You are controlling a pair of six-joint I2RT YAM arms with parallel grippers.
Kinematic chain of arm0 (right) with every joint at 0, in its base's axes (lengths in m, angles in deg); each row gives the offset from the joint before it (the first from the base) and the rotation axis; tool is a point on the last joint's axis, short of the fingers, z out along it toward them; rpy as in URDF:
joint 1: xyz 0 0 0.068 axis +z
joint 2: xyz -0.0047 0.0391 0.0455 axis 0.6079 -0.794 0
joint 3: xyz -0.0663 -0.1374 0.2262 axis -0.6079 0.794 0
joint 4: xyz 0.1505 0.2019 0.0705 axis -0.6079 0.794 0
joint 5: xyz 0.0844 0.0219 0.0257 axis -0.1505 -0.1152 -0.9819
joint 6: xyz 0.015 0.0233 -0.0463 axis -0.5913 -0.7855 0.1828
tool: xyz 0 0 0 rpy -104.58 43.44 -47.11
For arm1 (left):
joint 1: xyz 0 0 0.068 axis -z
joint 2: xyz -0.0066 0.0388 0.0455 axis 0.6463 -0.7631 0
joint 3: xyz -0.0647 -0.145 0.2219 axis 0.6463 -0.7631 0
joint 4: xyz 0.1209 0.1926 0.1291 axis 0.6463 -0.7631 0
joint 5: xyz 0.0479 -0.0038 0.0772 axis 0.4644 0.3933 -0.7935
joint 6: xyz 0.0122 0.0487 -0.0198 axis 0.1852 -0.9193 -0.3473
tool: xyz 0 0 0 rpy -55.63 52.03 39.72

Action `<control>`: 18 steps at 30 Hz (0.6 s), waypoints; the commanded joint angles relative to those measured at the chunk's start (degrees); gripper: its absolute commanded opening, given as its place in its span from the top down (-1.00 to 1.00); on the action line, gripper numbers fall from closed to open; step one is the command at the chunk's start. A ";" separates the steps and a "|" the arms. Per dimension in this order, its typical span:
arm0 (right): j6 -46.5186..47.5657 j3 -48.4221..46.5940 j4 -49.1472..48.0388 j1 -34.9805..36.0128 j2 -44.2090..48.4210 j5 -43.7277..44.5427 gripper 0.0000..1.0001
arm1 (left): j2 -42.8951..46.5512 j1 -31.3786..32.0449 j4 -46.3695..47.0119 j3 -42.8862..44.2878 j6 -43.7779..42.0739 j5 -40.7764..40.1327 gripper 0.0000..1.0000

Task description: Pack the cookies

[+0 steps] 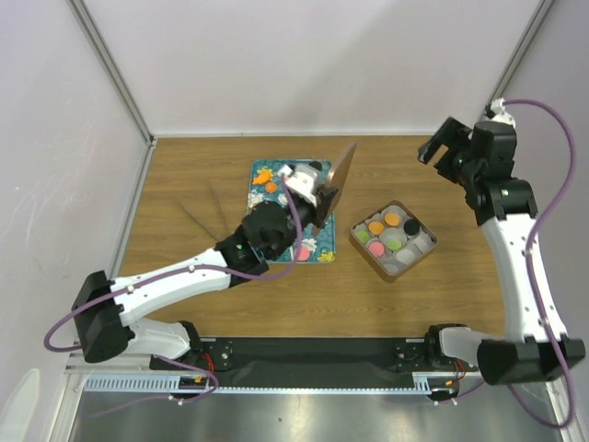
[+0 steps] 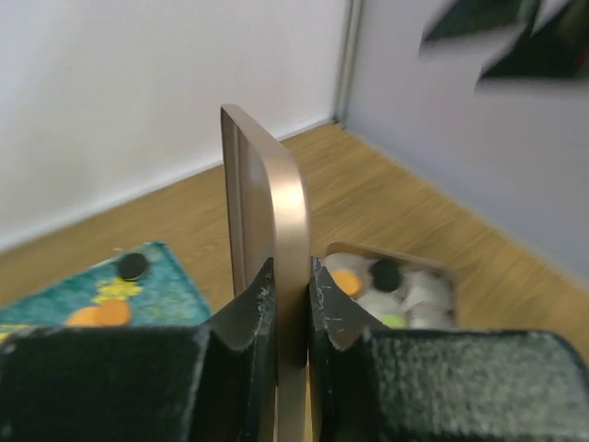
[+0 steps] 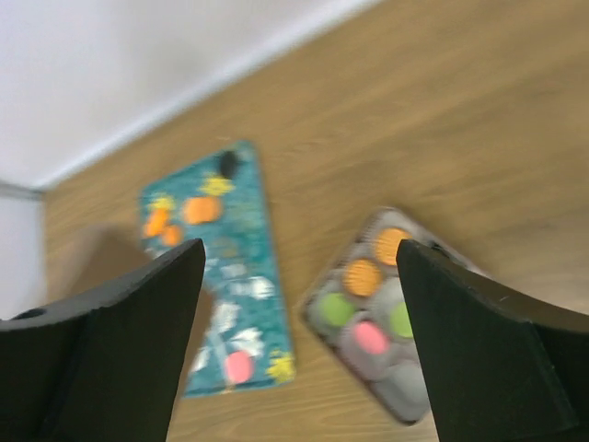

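Several cookies lie in white cups in the brown box (image 1: pixel 368 255): orange (image 1: pixel 393 218), green (image 1: pixel 363 236), pink (image 1: pixel 375 248) and black (image 1: pixel 412 225). Others rest on the teal tray (image 1: pixel 260 204): an orange cookie (image 1: pixel 271 187), a pink one (image 1: pixel 301 251) and a black one. My left gripper (image 2: pixel 291 272) is shut on the edge of a flat tan lid (image 2: pixel 276 212). It holds the lid upright above the tray's right side, with the box (image 2: pixel 442 272) beyond it. My right gripper (image 3: pixel 299 249) is open and empty, high up beyond the box (image 3: pixel 405 405).
White walls close the back and the left side of the wooden table (image 1: pixel 202 184). A metal post (image 1: pixel 110 64) runs along the left corner. My right arm (image 1: pixel 515 258) stands at the right edge, and both bases sit on the near rail.
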 commanded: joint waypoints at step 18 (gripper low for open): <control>6.50 29.44 -8.34 -9.97 -11.73 -4.14 -0.56 | 1.94 -8.85 0.74 -2.34 46.72 23.80 0.99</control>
